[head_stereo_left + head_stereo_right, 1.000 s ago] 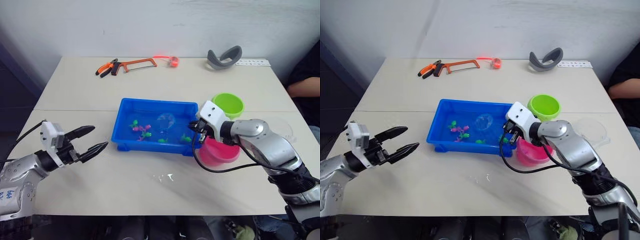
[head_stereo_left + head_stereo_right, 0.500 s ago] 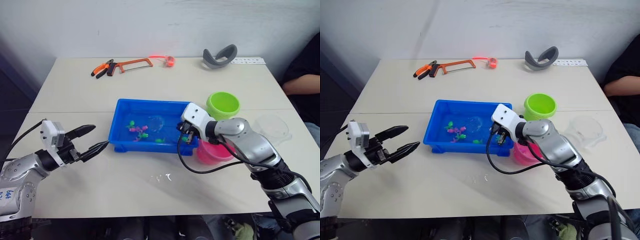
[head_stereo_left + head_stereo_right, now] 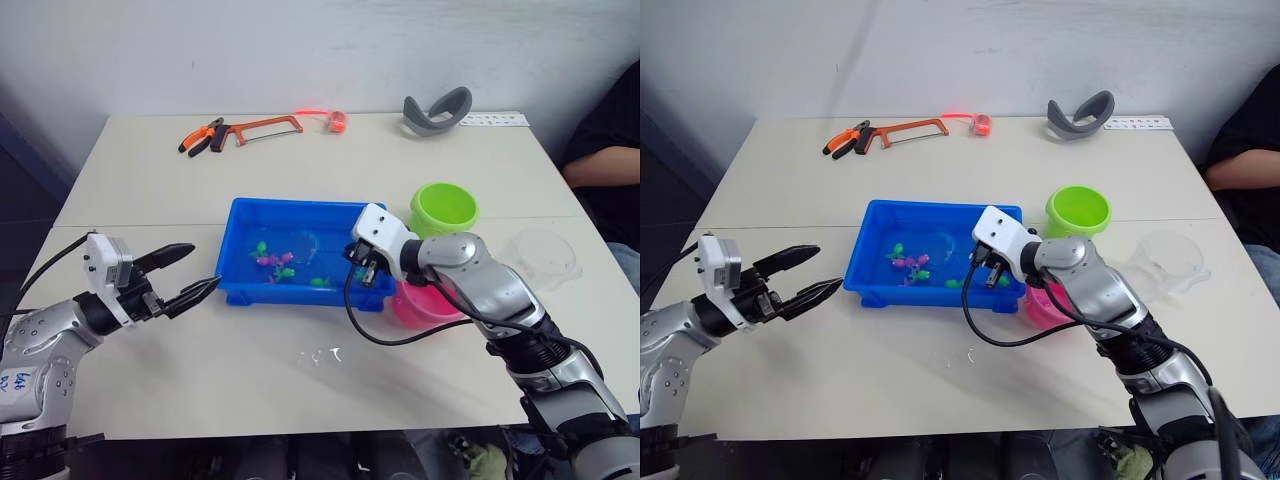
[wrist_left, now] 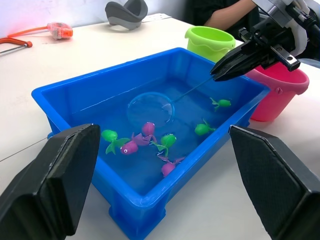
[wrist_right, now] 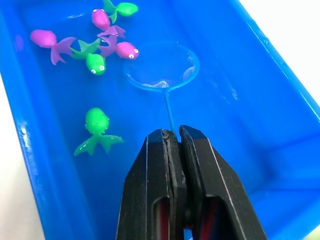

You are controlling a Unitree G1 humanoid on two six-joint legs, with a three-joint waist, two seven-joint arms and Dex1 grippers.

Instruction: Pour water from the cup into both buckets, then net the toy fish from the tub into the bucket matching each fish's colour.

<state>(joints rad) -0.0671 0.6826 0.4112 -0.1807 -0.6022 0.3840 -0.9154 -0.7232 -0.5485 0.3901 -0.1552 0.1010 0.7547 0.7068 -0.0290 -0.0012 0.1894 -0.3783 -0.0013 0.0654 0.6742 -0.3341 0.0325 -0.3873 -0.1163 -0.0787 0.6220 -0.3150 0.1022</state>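
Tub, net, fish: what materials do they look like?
Tub: glossy moulded blue plastic, going by highlights on its rim. Net: thin blue hoop, likely plastic, with pale fine mesh; handle looks like wire. Toy fish: shiny one-piece plastic, probably hard.

Toy fish in tub (image 4: 60, 100): seven total, four green (image 4: 169, 140), three magenta (image 4: 129, 147). Buckets: two, one green (image 3: 444, 207), one pink (image 4: 278, 85). One net (image 5: 162, 67), one clear cup (image 3: 545, 255). On counter (image 3: 300, 380): one hacksaw (image 3: 262, 127), one pliers (image 3: 197, 136).
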